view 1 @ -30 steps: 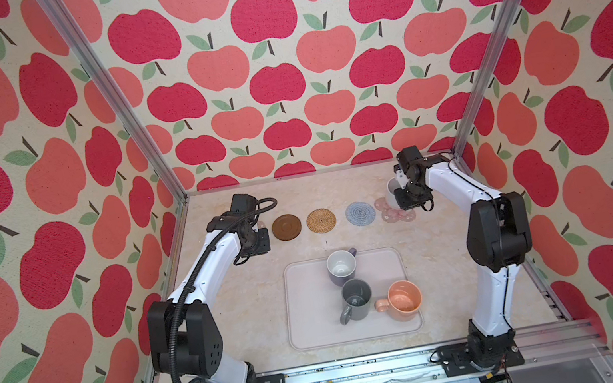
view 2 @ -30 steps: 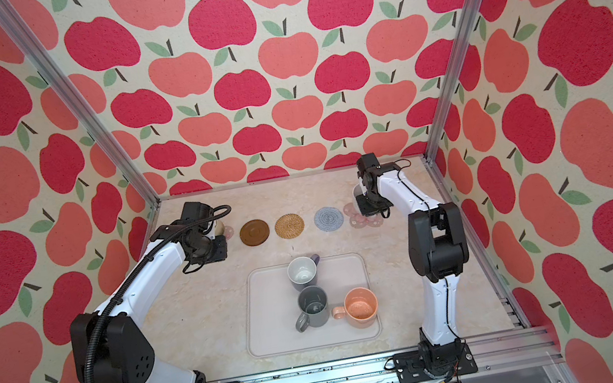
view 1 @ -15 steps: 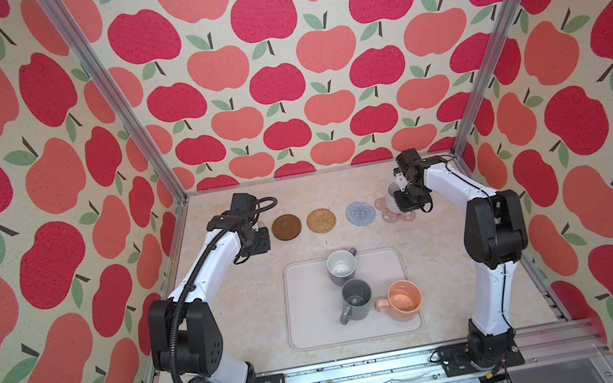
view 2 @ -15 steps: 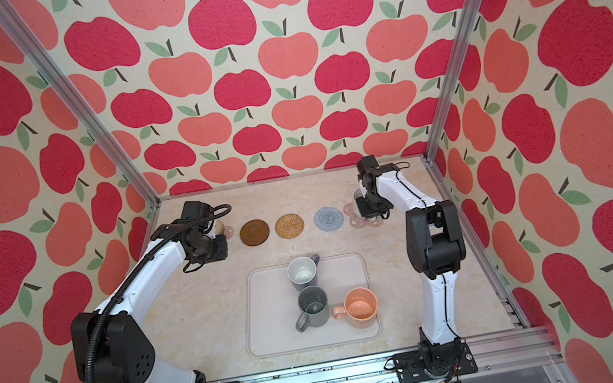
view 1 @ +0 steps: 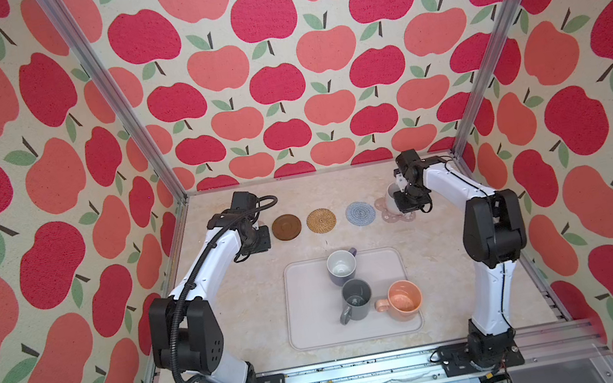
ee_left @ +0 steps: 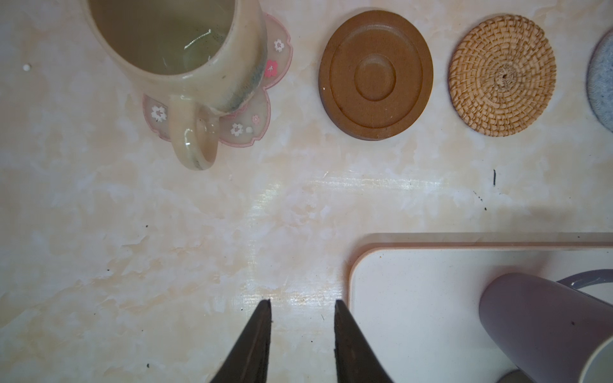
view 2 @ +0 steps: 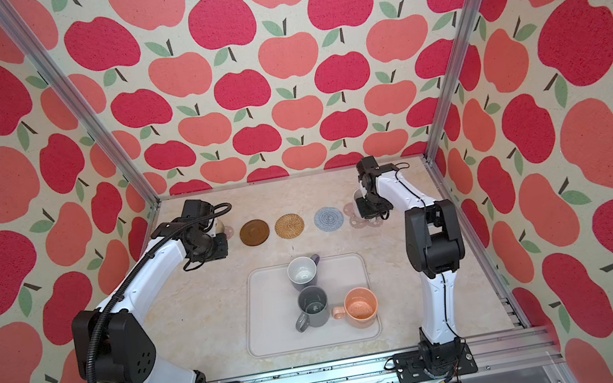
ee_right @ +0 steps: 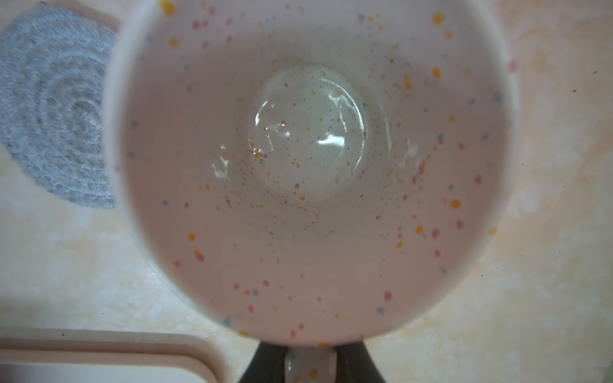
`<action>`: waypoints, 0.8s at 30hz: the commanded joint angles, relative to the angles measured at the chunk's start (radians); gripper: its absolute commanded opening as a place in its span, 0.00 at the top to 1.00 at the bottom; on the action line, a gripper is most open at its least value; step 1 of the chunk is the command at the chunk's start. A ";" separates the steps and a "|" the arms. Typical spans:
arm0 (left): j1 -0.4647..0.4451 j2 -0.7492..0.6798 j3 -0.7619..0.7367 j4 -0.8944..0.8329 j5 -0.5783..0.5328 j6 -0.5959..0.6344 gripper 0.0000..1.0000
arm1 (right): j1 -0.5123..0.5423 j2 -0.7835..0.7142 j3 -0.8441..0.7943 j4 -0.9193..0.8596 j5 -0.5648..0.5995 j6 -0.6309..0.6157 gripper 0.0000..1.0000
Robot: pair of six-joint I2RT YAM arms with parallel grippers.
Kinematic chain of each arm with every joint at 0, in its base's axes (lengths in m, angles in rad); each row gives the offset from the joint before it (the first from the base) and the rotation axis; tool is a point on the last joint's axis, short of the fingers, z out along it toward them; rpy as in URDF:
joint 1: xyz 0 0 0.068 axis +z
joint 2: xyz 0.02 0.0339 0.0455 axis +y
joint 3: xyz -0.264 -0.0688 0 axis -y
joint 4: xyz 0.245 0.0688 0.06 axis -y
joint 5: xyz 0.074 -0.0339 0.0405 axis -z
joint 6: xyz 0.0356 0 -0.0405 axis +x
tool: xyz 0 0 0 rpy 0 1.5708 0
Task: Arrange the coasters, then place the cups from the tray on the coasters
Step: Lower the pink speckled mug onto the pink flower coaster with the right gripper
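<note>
While the right gripper (ee_right: pixel 310 363) pinches the handle of the white speckled mug (ee_right: pixel 308 165) between its two dark fingers, the step in hand is a clean set-down on the pink flower coaster (view 1: pixel 402 218) at the right end of the coaster row in both top views. The mug fills the right wrist view and hides that coaster entirely (so centring has to be judged from above), and I cannot tell whether its base touches yet. I would keep the mug upright, lower it straight, and settle it in the middle of the petals, clear of the grey-blue knitted coaster (ee_right: pixel 53 106) just beside it at the upper left of the wrist frame. Only once the base sits flat should the fingers spread. The gripper should then back off along the handle's line so nothing drags the thin coaster.

The left gripper (ee_left: pixel 302 301) hangs over the bare table (ee_left: pixel 166 232) near a corner of the tray (ee_left: pixel 414 298), its fingers a little apart and empty. The beige mug (ee_left: pixel 166 39) already stands on the second pink flower coaster (ee_left: pixel 245 126). The dark brown disc (ee_left: pixel 374 74) and rattan coaster (ee_left: pixel 502 74) lie bare. The lavender mug (view 1: pixel 342 266), dark grey mug (view 1: pixel 356 298) and peach-orange mug (view 1: pixel 403 298) wait on the tray.
</note>
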 commanded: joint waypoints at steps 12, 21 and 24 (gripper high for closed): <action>-0.014 0.025 0.034 -0.031 0.002 -0.027 0.65 | -0.017 -0.055 0.001 0.061 -0.003 0.012 1.00; -0.018 0.025 0.029 -0.036 -0.001 -0.029 0.66 | -0.020 -0.067 -0.006 0.082 -0.028 0.019 1.00; -0.019 0.031 0.031 -0.036 -0.001 -0.029 0.66 | -0.020 -0.062 0.000 0.079 -0.040 0.022 1.00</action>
